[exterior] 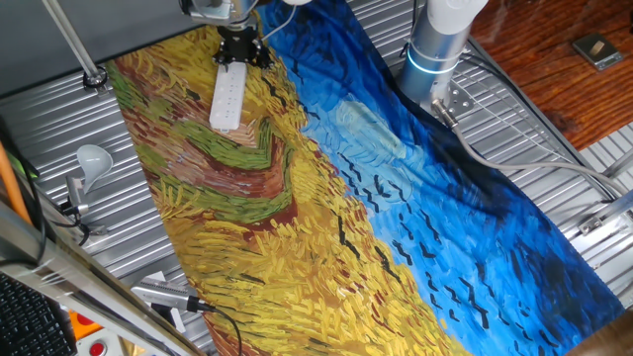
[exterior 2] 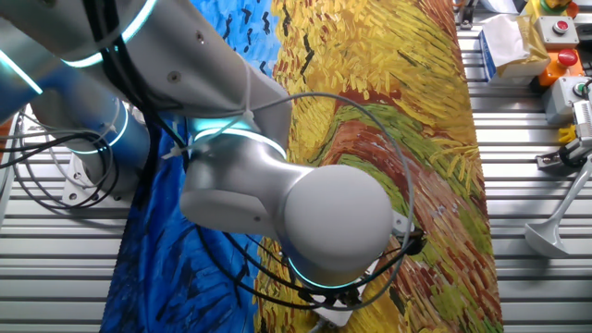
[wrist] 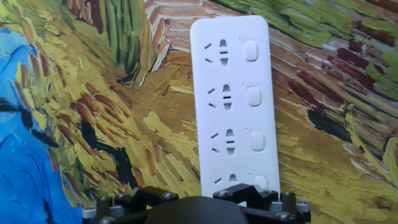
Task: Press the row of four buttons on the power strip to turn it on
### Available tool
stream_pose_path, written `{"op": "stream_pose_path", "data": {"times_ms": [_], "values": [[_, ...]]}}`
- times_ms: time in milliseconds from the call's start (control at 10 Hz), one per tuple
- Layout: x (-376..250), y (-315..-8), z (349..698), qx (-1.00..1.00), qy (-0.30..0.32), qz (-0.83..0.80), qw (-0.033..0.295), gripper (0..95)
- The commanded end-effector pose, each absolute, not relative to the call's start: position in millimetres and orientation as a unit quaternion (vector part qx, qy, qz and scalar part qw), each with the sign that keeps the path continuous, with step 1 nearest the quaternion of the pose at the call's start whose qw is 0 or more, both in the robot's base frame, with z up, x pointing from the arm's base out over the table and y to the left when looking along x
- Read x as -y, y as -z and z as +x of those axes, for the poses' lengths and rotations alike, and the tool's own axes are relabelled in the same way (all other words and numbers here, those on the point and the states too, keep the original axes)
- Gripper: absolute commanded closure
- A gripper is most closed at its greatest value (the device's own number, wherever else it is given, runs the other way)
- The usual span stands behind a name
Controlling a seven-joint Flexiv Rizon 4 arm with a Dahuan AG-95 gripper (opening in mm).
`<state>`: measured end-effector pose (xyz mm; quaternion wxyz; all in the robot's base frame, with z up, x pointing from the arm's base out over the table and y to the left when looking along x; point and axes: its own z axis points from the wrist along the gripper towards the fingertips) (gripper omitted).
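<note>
**Tool poised at one end of the strip**

The strip is a smooth white plastic bar with rounded corners, lying flat on a cloth printed with thick painterly strokes: yellow and brown field on one side, deep blue on the other. Its buttons, small rounded squares, run in a line down one long edge, each beside a set of socket slots.

The black tool stands right at one short end of the strip, which stretches away from it along the yellow part of the cloth. I cannot tell whether its fingers are spread or pressed together.

The surface under the cloth is ribbed grey metal. A white ladle lies off the cloth's edge, and wooden floor shows beyond.
</note>
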<state>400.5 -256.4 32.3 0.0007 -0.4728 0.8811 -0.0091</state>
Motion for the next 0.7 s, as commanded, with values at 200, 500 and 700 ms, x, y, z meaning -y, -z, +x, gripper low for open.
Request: {"op": "stream_pose_path", "data": {"times_ms": [200,500,700], "values": [[258.6,-29.7,408.2,-0.880,0.010,-0.474,0.000,0.0],[260.1,-28.1,409.6,-0.879,0.009,-0.476,0.001,0.0],[260.0,-27.5,409.0,-0.881,0.009,-0.474,0.001,0.0]]}}
